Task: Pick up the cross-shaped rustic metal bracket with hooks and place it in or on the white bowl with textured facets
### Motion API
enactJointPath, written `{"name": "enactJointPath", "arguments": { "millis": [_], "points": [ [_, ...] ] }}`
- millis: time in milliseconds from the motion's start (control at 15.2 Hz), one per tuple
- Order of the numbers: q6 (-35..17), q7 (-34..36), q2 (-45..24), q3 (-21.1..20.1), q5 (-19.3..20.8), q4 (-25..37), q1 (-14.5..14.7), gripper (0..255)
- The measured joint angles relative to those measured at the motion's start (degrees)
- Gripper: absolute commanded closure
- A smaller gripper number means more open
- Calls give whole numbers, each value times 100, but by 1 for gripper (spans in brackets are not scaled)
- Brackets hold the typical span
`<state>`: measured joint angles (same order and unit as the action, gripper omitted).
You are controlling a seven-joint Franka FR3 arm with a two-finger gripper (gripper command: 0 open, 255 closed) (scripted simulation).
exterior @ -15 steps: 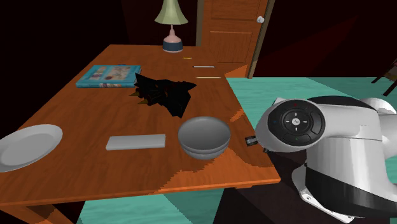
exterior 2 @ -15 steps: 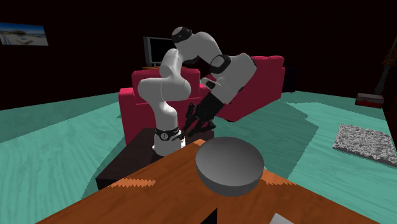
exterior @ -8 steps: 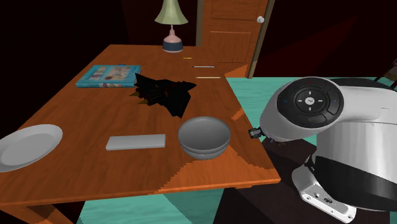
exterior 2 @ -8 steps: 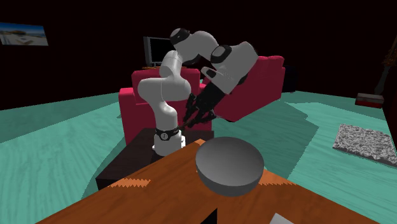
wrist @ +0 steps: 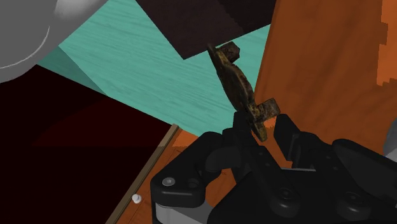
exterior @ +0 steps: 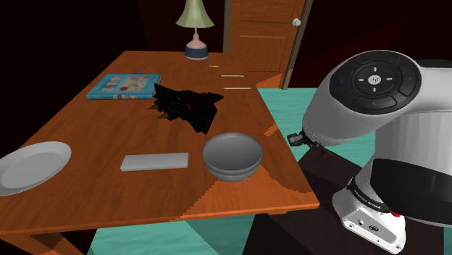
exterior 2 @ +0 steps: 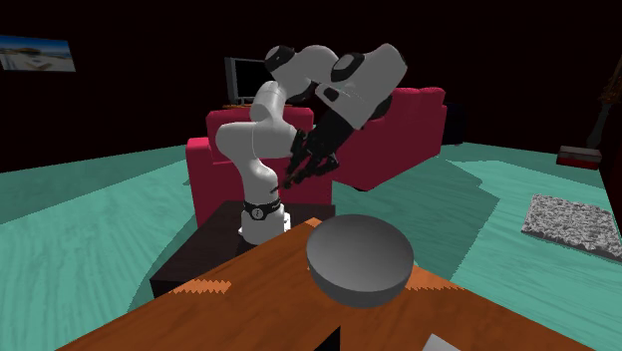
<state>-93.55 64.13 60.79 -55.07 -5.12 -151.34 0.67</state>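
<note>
The white robot arm [exterior 2: 261,150] stands on its dark box stand [exterior 2: 194,254]. It goes up, folds over at the top like a bent elbow, and its hand points down on a slant. At the end of the hand is the black two-finger pincer [wrist: 264,127]. The pincer hangs in the air, higher than the brown wooden table [exterior: 87,134] and close to the table's edge on the stand's side.

The pincer is nearly closed. Its two fingers [wrist: 287,135] squeeze one end of the rusty brown cross-shaped metal bracket [wrist: 235,79]. The rest of the bracket sticks out past the fingertips. It has a small bent hook at its far tip, and a short arm pokes out sideways close to the fingers. The bracket touches nothing but the pincer. Past it are the teal floor [wrist: 153,70] and the table's edge.

The grey round bowl [exterior: 232,153] sits on the table, lower than the pincer and well apart from it. On the far side of the bowl from the pincer lies a flat grey slab [exterior: 154,161]. Farther off still is a pale round plate [exterior: 29,166]. A black jagged shape [exterior: 188,107] and a blue book [exterior: 123,85] lie farther along the table.
</note>
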Motion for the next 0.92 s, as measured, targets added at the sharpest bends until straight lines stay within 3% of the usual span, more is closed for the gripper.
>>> {"name": "enactJointPath", "arguments": {
  "millis": [924],
  "points": [
    [772, -475, 84, 631, 517, 808, -158, 255]
  ]
}}
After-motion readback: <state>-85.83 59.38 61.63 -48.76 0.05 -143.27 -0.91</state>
